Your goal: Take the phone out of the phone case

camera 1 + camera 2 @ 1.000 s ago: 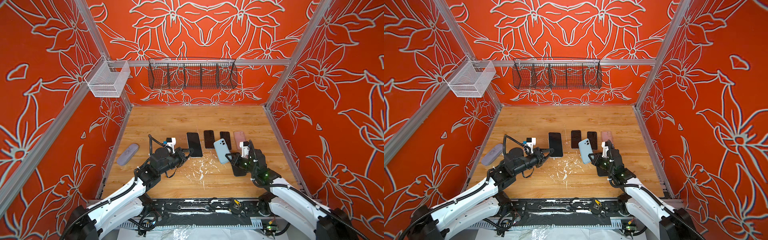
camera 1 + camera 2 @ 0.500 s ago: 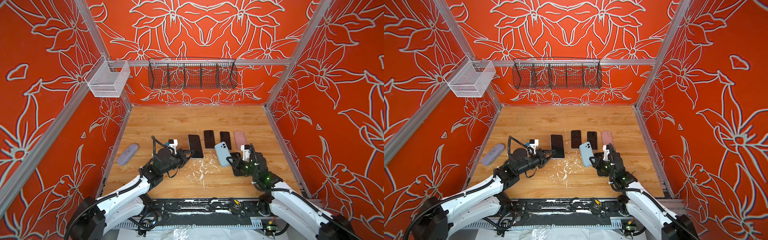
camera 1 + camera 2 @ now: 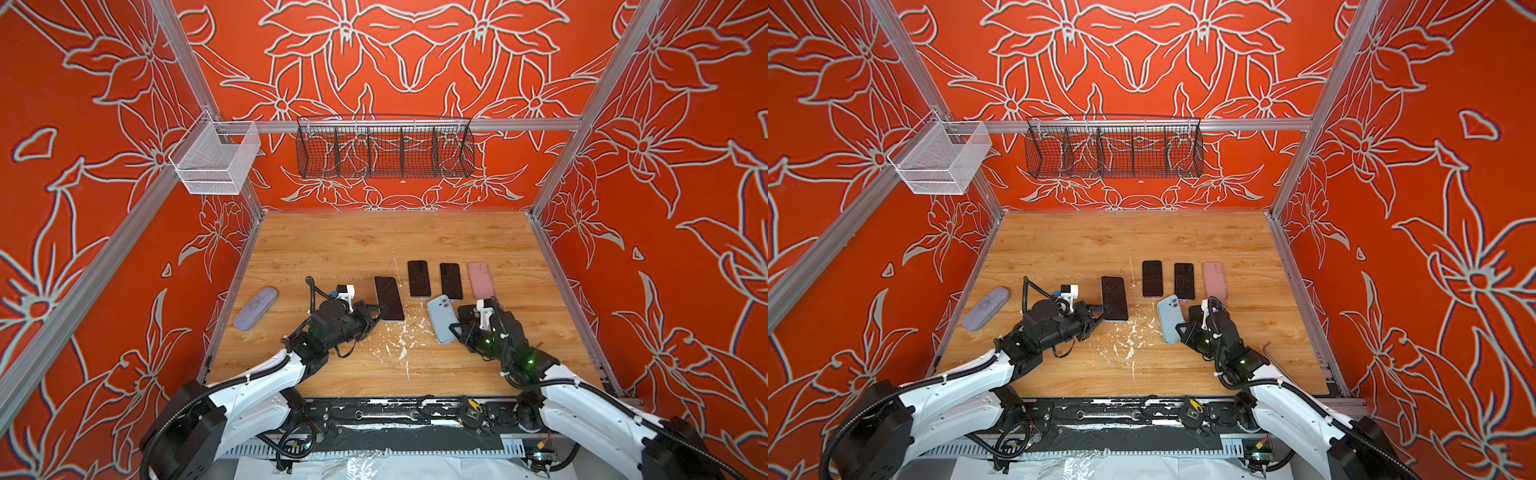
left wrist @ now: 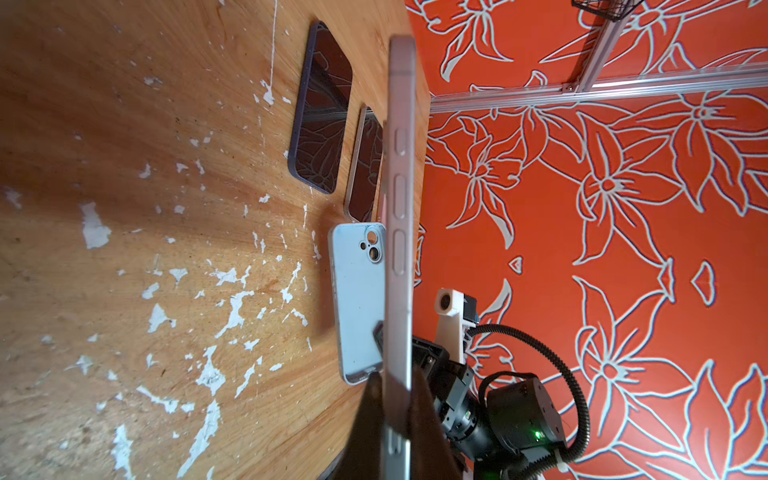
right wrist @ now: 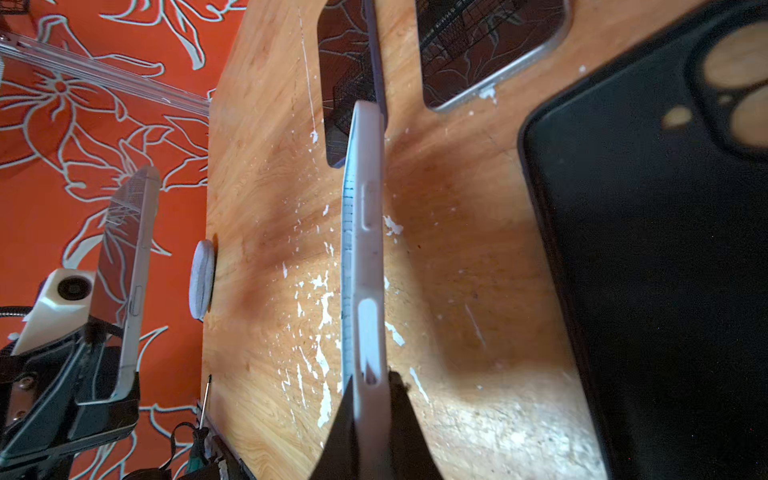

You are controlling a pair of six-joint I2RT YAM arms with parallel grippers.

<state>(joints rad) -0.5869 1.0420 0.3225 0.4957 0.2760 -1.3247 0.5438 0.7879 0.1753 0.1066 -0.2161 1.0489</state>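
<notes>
My left gripper [image 3: 374, 312] [image 3: 1099, 315] is shut on the near end of a black-screened phone [image 3: 389, 297] [image 3: 1114, 297] and holds it above the wood floor. In the left wrist view the phone [image 4: 400, 199] shows edge-on between the fingers [image 4: 428, 419]. My right gripper [image 3: 456, 329] [image 3: 1183, 329] is shut on a light-blue phone case [image 3: 439, 318] [image 3: 1168, 318], tilted up and apart from the phone. In the right wrist view the phone case [image 5: 366, 249] stands edge-on between the fingers [image 5: 340, 428], and the phone [image 5: 124, 266] is off to the side.
Two dark phones [image 3: 418, 278] [image 3: 451, 281] and a pink one [image 3: 481, 280] lie in a row behind. A black case [image 5: 665, 270] lies by my right gripper. A lilac oblong case [image 3: 254, 308] lies left. A white basket [image 3: 216, 160] and a black basket [image 3: 384, 147] hang high.
My right gripper has drawn the light-blue phone case toward the front edge. My left gripper has moved down with the phone. Both grips stay shut.
</notes>
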